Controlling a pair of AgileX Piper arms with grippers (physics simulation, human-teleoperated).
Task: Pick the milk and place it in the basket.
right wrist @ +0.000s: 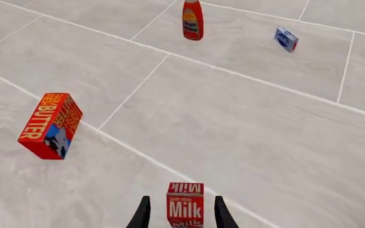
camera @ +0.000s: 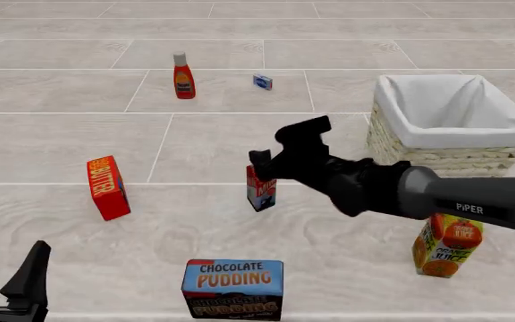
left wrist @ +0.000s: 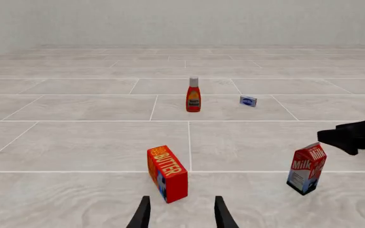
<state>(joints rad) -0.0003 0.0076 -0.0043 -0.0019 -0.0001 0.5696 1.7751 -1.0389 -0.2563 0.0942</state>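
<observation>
The milk (camera: 259, 190) stood upright on the bench (camera: 195, 147), near its middle, well apart from the basket (camera: 445, 121) at the far right. The right hand (camera: 273, 153) hung over the carton with its fingers spread wide; in the right wrist view the milk (right wrist: 185, 205) sat between the two fingers, not visibly gripped. The left hand (camera: 7, 272) waited low at the near left, open and holding nothing, with the butter box (camera: 107, 187) beyond it
</observation>
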